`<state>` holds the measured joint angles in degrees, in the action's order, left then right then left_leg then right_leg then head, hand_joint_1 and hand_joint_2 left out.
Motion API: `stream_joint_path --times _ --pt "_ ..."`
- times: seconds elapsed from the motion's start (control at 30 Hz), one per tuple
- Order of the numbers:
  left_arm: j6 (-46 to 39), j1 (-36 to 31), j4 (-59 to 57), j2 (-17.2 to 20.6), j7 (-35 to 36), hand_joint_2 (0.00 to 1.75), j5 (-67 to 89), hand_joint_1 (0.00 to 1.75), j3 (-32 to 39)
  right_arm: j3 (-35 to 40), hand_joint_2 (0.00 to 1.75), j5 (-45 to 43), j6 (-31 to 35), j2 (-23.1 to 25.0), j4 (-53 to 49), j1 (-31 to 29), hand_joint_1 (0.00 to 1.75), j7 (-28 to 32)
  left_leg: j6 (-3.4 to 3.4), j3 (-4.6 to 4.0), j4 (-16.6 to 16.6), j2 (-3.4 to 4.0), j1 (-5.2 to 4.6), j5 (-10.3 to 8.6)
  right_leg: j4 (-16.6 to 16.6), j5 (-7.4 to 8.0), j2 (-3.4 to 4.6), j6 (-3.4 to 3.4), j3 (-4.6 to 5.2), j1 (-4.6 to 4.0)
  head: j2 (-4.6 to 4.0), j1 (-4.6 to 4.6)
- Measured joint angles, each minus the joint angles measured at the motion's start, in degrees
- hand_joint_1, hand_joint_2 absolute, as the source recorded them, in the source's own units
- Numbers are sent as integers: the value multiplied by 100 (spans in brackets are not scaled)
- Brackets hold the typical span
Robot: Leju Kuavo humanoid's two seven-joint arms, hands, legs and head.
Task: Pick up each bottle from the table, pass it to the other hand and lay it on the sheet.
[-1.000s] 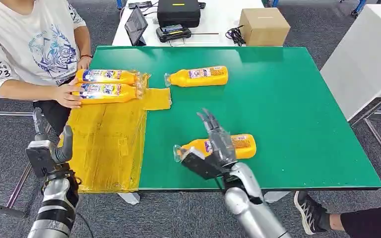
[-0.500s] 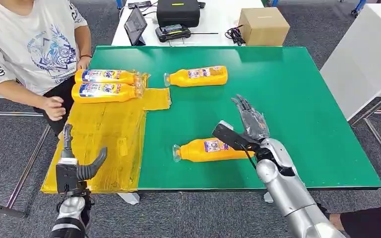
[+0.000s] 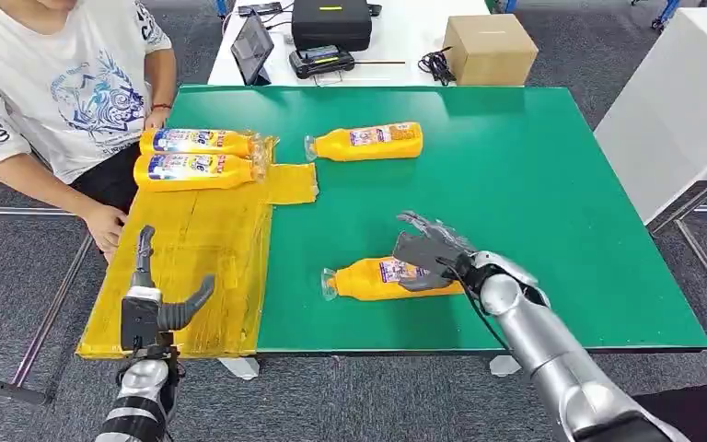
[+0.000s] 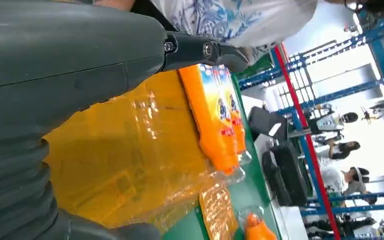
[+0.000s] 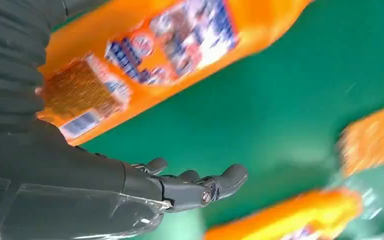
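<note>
An orange bottle [image 3: 377,278] lies on its side near the front edge of the green table [image 3: 552,184], clear cap pointing left. My right hand [image 3: 433,249] arches over its base end, fingers apart, not gripping it; the right wrist view has this bottle [image 5: 145,65] beside the spread fingers [image 5: 200,187]. A second bottle [image 3: 366,141] lies further back on the table. Two more bottles [image 3: 195,157] lie side by side at the far end of the yellow sheet [image 3: 202,267]. My left hand [image 3: 156,308] hovers open over the sheet's front edge. The left wrist view looks along the sheet [image 4: 130,150] to that pair [image 4: 215,125].
A person in a white shirt [image 3: 55,83] sits at the table's left, one hand [image 3: 110,226] beside the sheet's left edge. Behind the green table a white table carries a cardboard box [image 3: 490,48], a black case [image 3: 331,23] and a tablet [image 3: 253,46].
My right hand has turned palm down over the near bottle's base end. The person's hand has dropped lower beside the sheet. My left hand has dropped a little and shifted.
</note>
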<state>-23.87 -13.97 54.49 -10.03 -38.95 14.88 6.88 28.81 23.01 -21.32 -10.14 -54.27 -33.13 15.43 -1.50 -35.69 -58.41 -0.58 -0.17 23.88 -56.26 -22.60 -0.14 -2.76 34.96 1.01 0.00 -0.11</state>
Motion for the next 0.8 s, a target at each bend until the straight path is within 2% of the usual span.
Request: stream_joint_path --times 0.1,0.27,0.47,0.7,0.8 --pt "-15 -114 -168 0 0 175 -120 0 -151 341 175 -750 -614 -175 92 -405 0 -25 -2 -1 0 -1 -1 -2 0 2 0 -2 0 1 0 -2" --pt "-13 -194 -325 0 0 175 -218 0 -323 869 175 -1388 -862 -424 126 -898 0 -184 -2 -3 -1 -1 -2 -2 -1 2 0 -3 0 1 0 0" --pt "-11 -258 -413 0 0 175 -365 0 -504 1590 175 -2628 -1136 -873 -100 -1547 0 -671 -2 -3 -2 -2 -5 -2 -1 2 -1 -4 2 2 0 0" --pt "48 -312 -474 -2 0 175 -465 0 -592 2516 175 -3186 -1376 -1589 -641 -2231 0 -1323 -3 -3 -3 -3 -12 -2 0 3 -1 -5 2 12 0 2" --pt "55 -349 -505 -7 0 175 -470 0 -618 2854 175 -3297 -1400 -1812 -860 -2399 0 -1430 -4 -3 -3 -2 -12 -2 0 3 -1 -6 2 12 0 0"
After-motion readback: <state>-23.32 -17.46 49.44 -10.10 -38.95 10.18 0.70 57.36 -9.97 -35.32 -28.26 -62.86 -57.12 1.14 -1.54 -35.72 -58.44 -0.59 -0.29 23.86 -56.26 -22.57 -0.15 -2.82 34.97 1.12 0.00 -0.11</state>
